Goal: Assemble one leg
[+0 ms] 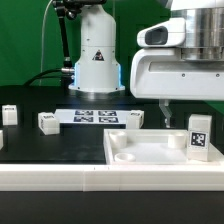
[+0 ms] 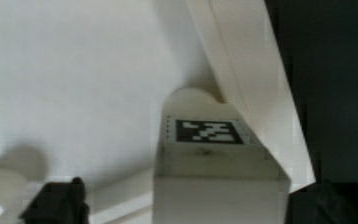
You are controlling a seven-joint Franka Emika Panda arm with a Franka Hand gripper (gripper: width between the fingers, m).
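My exterior view sits low, facing the black table (image 1: 40,145). My wrist view hangs close above the tagged white plastic leg (image 2: 208,150), which both share (image 1: 198,135).

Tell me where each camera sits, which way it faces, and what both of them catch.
Exterior view: off the arm, low at the table's edge, looking across the black table at the white panel, the marker board and loose legs; the arm's base and the gripper show.
Wrist view: on the wrist, looking down between two dark fingertips at a tagged leg on the white panel.
Shared: the upright tagged leg and the panel.
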